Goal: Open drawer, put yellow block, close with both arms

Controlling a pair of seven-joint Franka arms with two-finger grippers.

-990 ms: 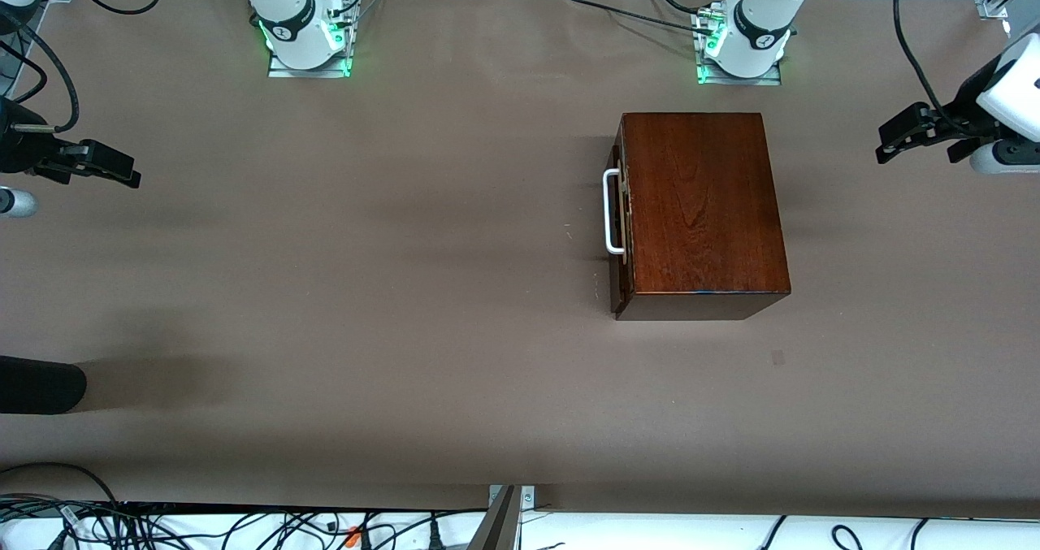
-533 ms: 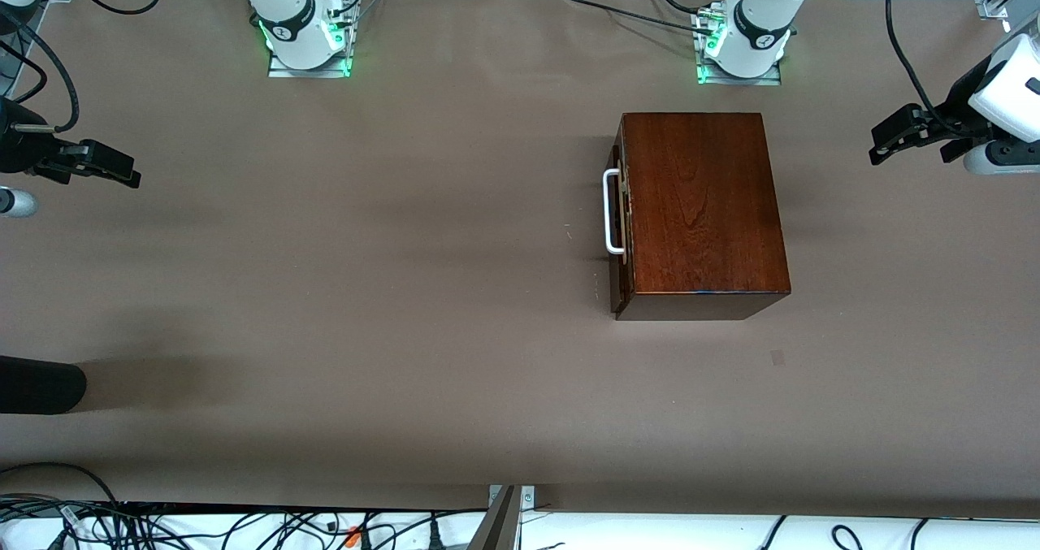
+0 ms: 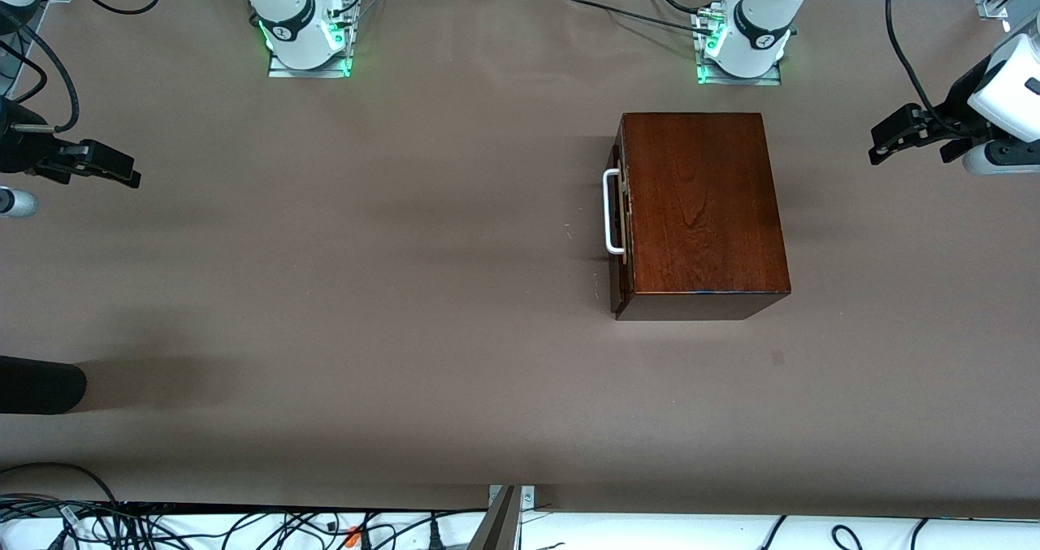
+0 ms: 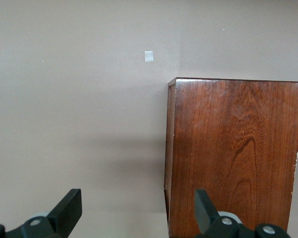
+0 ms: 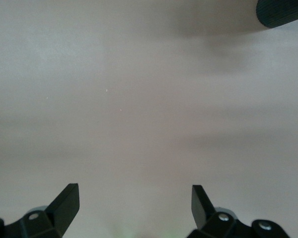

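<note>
Brown table covering (image 3: 406, 290) fills the front view; the left gripper (image 3: 914, 134) has held still over the left arm's end since a second ago, jaws apart, while the right gripper (image 3: 101, 164) waits at the other end, also apart. The drawer (image 3: 617, 225) is shut, its white handle (image 3: 611, 211) facing wide bare room; no yellow block shows, so opening comes first. In the left wrist view the wooden box (image 4: 233, 153) lies ahead below spread fingers (image 4: 67, 208). The right wrist view shows only bare covering between spread fingers (image 5: 64, 201)
</note>
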